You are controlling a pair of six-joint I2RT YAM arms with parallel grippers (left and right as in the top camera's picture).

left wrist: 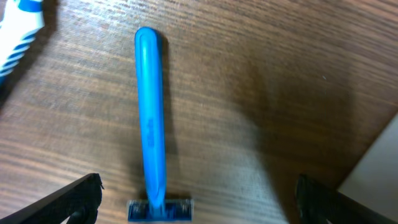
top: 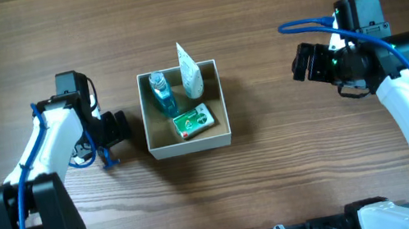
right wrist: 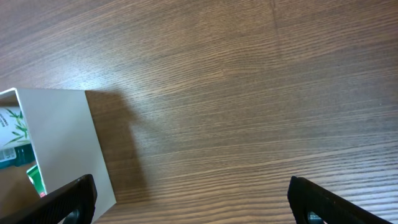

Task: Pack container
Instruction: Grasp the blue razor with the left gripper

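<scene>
while the container point(top: 183, 108) sits mid-table point(right wrist: 249, 74) holding a blue-green bottle point(top: 161, 93), a white tube point(top: 190, 73) and a green packet point(top: 193, 121), a blue razor point(left wrist: 150, 118) lies on the wood outside the container, just beside the wall facing the left arm. the left gripper point(left wrist: 198, 193) hangs over that razor with its jaws spread wide, one finger on each side of the handle and neither touching it. the right gripper point(top: 298, 64) is well apart from the container on the opposite side, likewise spread and holding nothing; its camera shows the container's white wall, some of its contents and bare wood.

the razor is probably the next thing to pack. it looks light and stiff, with a smooth plastic handle that may be slippery, so the safest hold is likely across the narrow middle of the handle, away from the blade head. the container itself seems light, thin-walled cardboard: its walls would likely flex if pinched and it could slide if bumped, so the razor is better lowered into the bare strip of floor inside the container, beside the packet.
</scene>
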